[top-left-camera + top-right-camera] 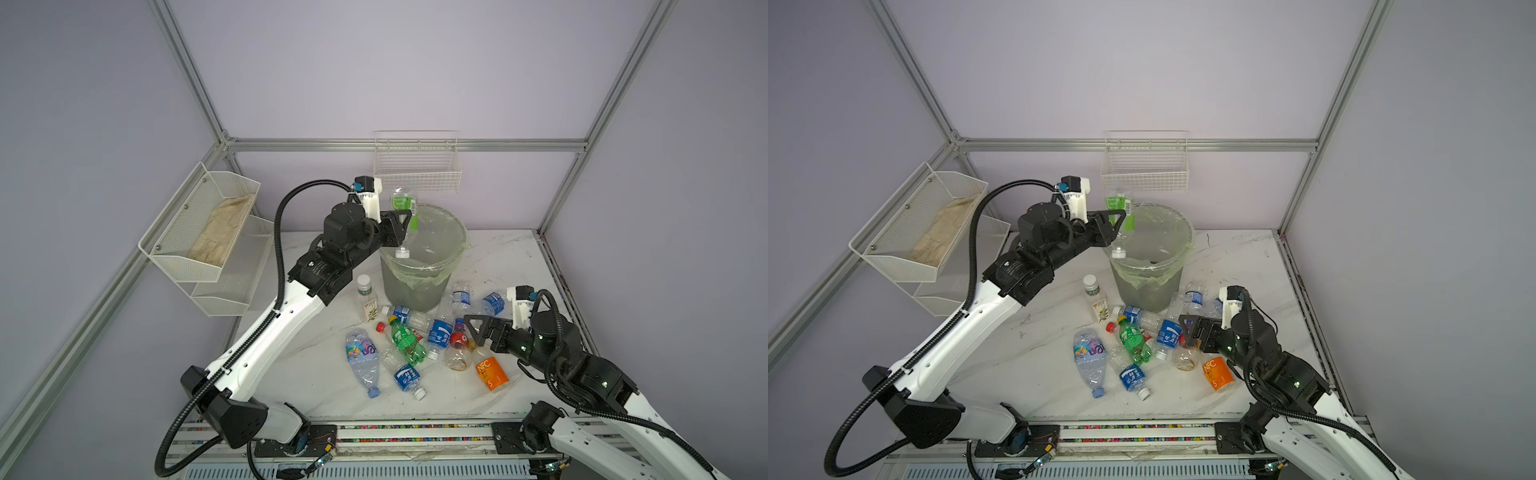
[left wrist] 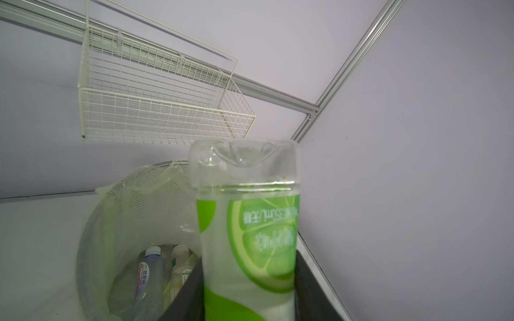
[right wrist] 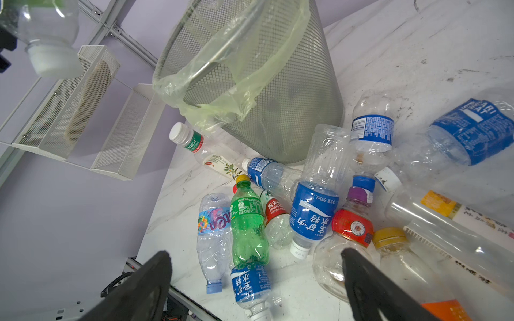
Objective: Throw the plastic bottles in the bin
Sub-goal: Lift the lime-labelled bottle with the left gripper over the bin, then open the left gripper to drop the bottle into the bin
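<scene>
My left gripper (image 1: pixel 404 222) (image 2: pixel 249 280) is shut on a clear bottle with a lime-green label (image 1: pixel 401 204) (image 2: pixel 247 222). The bottle hangs cap down over the near left rim of the bin (image 1: pixel 457 237) (image 1: pixel 1185 239), a grey mesh wastebasket with a pale green liner. Two bottles (image 2: pixel 148 273) lie at the bin's bottom in the left wrist view. Several plastic bottles lie in a heap on the marble table in front of the bin, among them a green-tinted one (image 1: pixel 408 340) (image 3: pixel 247 228) and an orange-labelled one (image 1: pixel 491 371). My right gripper (image 1: pixel 473 330) (image 3: pixel 256 257) hovers open just above the heap's right side, holding nothing.
A white wire basket (image 1: pixel 417 166) hangs on the back wall just behind the bin. Two mesh shelf baskets (image 1: pixel 199 232) are mounted on the left wall, the upper one holding a beige cloth. A white-capped bottle (image 1: pixel 366 297) stands upright left of the bin.
</scene>
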### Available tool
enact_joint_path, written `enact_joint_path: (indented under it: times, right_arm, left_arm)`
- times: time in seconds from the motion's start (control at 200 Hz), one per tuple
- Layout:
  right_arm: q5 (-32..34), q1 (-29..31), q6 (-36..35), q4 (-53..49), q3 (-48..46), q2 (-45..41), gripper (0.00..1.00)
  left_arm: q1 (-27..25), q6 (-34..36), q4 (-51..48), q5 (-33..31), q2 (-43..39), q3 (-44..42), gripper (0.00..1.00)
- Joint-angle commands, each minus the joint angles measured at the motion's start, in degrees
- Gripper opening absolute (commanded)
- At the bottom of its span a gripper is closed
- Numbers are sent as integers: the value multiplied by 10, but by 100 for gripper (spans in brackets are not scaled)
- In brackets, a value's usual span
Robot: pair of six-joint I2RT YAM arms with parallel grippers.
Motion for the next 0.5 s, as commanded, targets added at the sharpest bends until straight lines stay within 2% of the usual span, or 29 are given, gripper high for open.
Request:
enact_joint_path:
  times: [0.0,0.05,0.11,0.195,0.255,0.495]
  right_arm:
    - [13,0,6,-30,28,-12,97]
    - [17,-1,5,-40,37,-14,97]
    - [22,-1,3,-53,44,-22,97]
    - [26,-1,5,-62,45,-36,97]
    - [26,-1,9,-64,39,-44,97]
    - [31,-1,17,-63,23,-45,97]
  left_arm:
    - [-4,27,-106,-7,84,163,51]
    - [-7,35,-195,4,133,255,82]
    - [-26,49,-260,-19,162,330,99]
    - [-68,91,-248,-83,137,337,100]
    - [-88,108,-230,-106,111,327,100]
    - [-101,102,-208,-114,17,263,100]
